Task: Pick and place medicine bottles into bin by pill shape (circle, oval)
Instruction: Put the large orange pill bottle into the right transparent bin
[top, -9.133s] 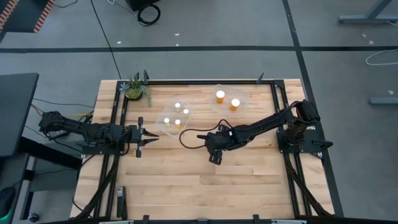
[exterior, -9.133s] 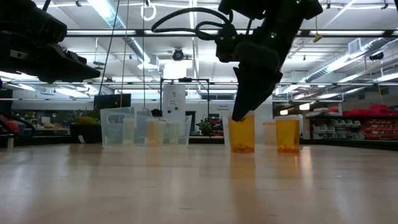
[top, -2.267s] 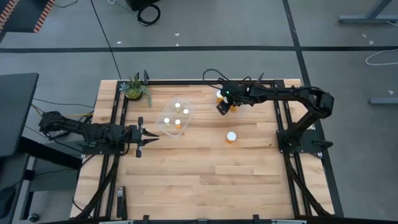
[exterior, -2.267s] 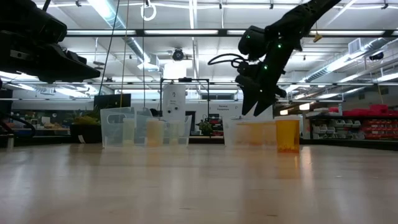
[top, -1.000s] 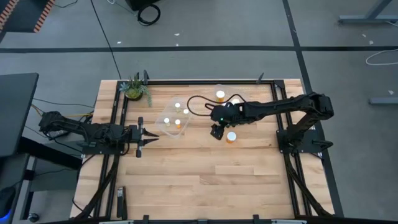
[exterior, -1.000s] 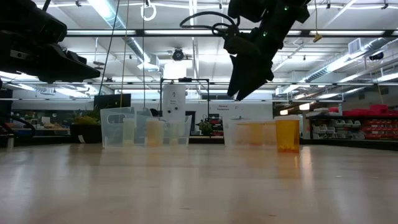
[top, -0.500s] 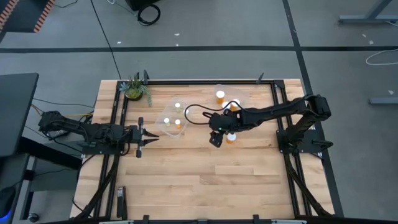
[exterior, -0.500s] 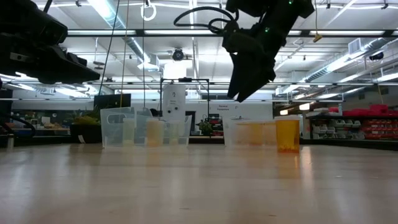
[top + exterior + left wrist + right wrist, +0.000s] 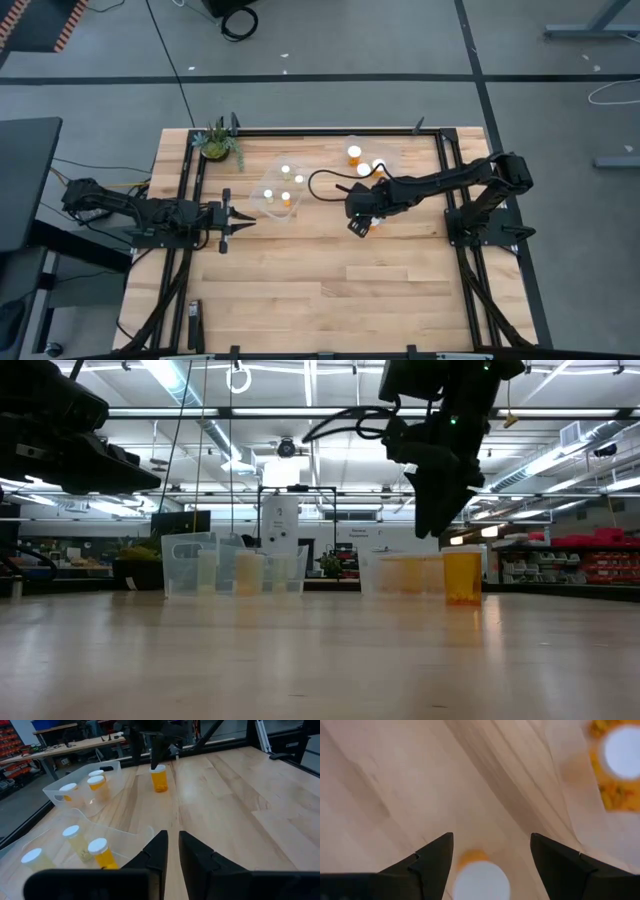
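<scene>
Pill shapes inside bottles (image 9: pixel 159 778) too small to tell.

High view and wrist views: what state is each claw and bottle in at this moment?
Right claw: open, empty, poised over the loose bottle.
Loose bottle: upright, capped, on the table, not gripped.
Left claw: nearly shut, empty, at the table's left side.
Left-bin bottles: capped, standing inside the left bin.
Right-bin bottles: capped, standing inside the right bin.
</scene>
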Controlling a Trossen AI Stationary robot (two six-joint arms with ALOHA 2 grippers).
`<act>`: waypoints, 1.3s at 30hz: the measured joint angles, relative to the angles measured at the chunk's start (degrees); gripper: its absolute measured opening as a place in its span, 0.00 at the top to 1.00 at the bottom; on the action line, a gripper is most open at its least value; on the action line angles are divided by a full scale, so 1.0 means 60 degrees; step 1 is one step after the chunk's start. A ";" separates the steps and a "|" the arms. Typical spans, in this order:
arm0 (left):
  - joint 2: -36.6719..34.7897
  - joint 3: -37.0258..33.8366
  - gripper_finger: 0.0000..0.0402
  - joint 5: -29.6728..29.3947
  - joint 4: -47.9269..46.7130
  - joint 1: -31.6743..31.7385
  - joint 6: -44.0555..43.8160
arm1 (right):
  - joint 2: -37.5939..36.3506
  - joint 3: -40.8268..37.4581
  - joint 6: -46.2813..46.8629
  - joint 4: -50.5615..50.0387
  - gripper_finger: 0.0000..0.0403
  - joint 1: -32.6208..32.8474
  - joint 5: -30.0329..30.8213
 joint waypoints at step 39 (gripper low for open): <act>0.0000 0.0002 0.85 0.0000 -0.0001 0.0002 0.0000 | -0.0018 -0.1492 0.0851 0.0560 0.10 -0.0093 -0.1363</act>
